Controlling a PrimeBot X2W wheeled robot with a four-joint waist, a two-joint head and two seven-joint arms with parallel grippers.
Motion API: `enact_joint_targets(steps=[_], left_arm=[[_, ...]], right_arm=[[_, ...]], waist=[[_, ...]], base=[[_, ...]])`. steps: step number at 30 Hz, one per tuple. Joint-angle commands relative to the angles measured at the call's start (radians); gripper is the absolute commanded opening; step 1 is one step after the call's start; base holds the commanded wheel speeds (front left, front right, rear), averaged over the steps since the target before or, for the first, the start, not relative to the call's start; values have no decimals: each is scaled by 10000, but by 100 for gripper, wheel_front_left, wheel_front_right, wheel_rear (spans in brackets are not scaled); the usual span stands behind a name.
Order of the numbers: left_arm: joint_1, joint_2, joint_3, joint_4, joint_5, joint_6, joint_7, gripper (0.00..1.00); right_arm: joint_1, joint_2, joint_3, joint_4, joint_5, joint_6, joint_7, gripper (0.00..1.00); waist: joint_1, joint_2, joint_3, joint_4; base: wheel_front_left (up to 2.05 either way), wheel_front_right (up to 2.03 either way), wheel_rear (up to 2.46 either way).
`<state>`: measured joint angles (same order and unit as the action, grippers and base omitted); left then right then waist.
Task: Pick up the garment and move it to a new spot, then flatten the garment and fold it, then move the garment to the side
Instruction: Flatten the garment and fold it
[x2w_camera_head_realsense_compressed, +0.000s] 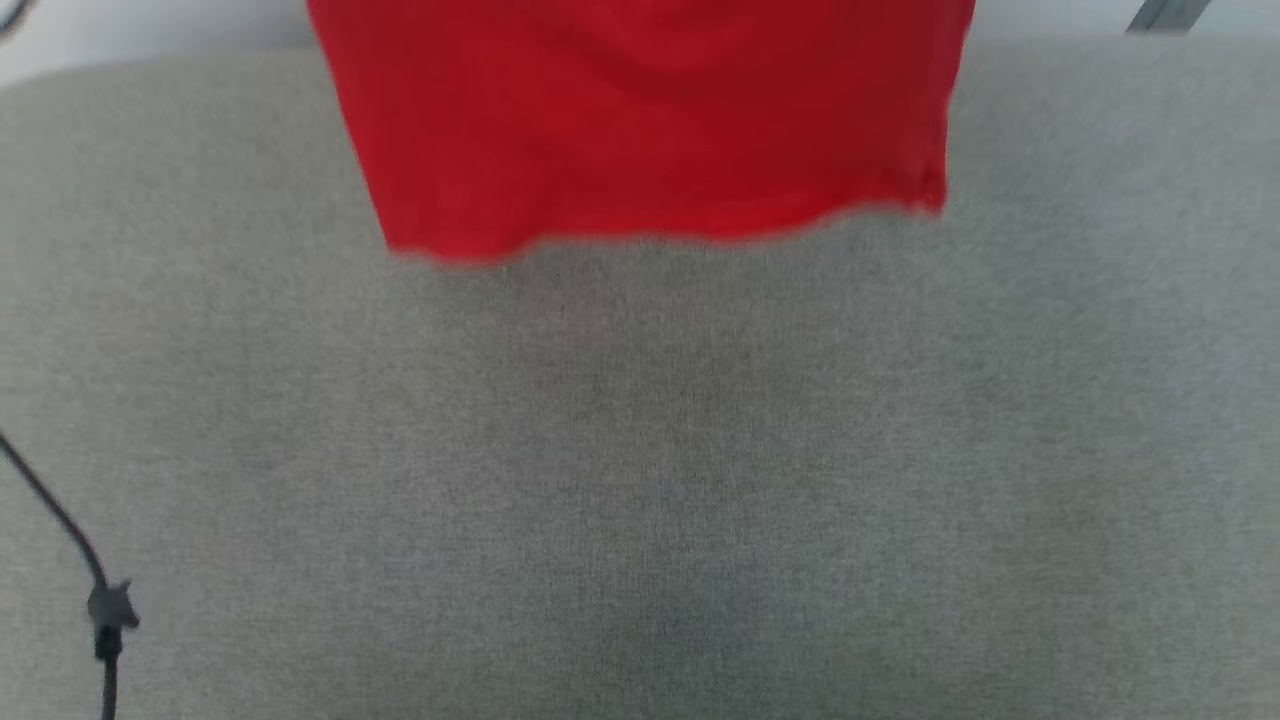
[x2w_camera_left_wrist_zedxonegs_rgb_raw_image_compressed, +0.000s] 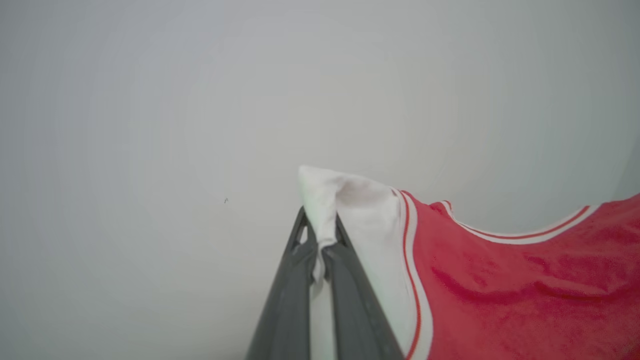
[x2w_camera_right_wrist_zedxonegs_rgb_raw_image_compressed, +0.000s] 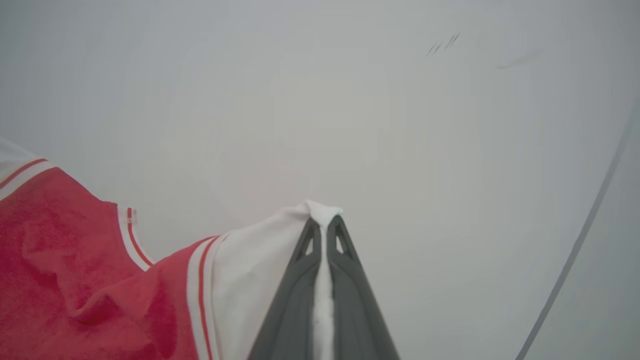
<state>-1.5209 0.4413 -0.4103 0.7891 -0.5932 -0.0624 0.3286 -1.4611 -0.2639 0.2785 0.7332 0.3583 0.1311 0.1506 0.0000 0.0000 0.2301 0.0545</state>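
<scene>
Nearest me in the head view, a black cable (x2w_camera_head_realsense_compressed: 62, 525) ran down the near left over the grey cloth surface (x2w_camera_head_realsense_compressed: 640, 480), with a dark lump (x2w_camera_head_realsense_compressed: 110, 608) partway along it. The middle of that surface lay bare and flat.

Farther off, at the far middle, the garment (x2w_camera_head_realsense_compressed: 650, 130) hung as a broad red sheet, its wavy hem (x2w_camera_head_realsense_compressed: 640, 238) towards me. The picture was blurred there, so I could not tell whether the hem touched the grey cloth or hung just above it.

In the left wrist view, the left gripper (x2w_camera_left_wrist_zedxonegs_rgb_raw_image_compressed: 320, 221) was clamped on the garment, its two dark fingers pressed together on a bunch of white sleeve (x2w_camera_left_wrist_zedxonegs_rgb_raw_image_compressed: 370, 225). Red-and-white striped trim (x2w_camera_left_wrist_zedxonegs_rgb_raw_image_compressed: 407, 240) ran just right of the sleeve, and the red body sagged away to the right.

In the right wrist view, the right gripper (x2w_camera_right_wrist_zedxonegs_rgb_raw_image_compressed: 325, 222) was likewise pinched tight on the other white sleeve (x2w_camera_right_wrist_zedxonegs_rgb_raw_image_compressed: 250, 270), a strip of white cloth caught between its fingers. The red body drooped to the left there, against a plain pale wall (x2w_camera_right_wrist_zedxonegs_rgb_raw_image_compressed: 350, 100).
</scene>
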Motion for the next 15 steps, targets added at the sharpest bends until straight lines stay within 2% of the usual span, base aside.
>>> enact_joint_targets(steps=[1, 5, 7, 10, 12, 15], left_arm=[[-530, -152, 43, 277, 232, -31, -955, 0], [-1306, -366, -244, 608, 885, -287, -3392, 0], [-1395, -460, -244, 916, 887, -372, -4385, 0], [-1007, -500, -557, 1605, 1084, -558, -5560, 0], [-597, -569, -676, 2015, 991, -607, -5706, 0], [10, -603, -956, 2607, 901, -664, -5789, 0]], right_arm=[[-503, 63, 56, 482, -614, -7, -1146, 0], [-1474, 190, -92, 1451, -1906, -7, -3326, 0], [-1760, 243, -46, 1850, -2588, -7, -3820, 0], [-1679, 434, -55, 2557, -3030, -7, -4106, 0], [-1350, 521, 70, 3005, -3059, -7, -4126, 0], [-808, 743, 119, 3682, -2486, -8, -4133, 0]], waist=[[0, 0, 823, 12], [0, 0, 1362, 106], [0, 0, 1559, 167], [0, 0, 1838, 278], [0, 0, 1876, 316], [0, 0, 1867, 380]], base=[[0, 0, 0], [0, 0, 0], [0, 0, 0], [0, 0, 0], [0, 0, 0], [0, 0, 0]])
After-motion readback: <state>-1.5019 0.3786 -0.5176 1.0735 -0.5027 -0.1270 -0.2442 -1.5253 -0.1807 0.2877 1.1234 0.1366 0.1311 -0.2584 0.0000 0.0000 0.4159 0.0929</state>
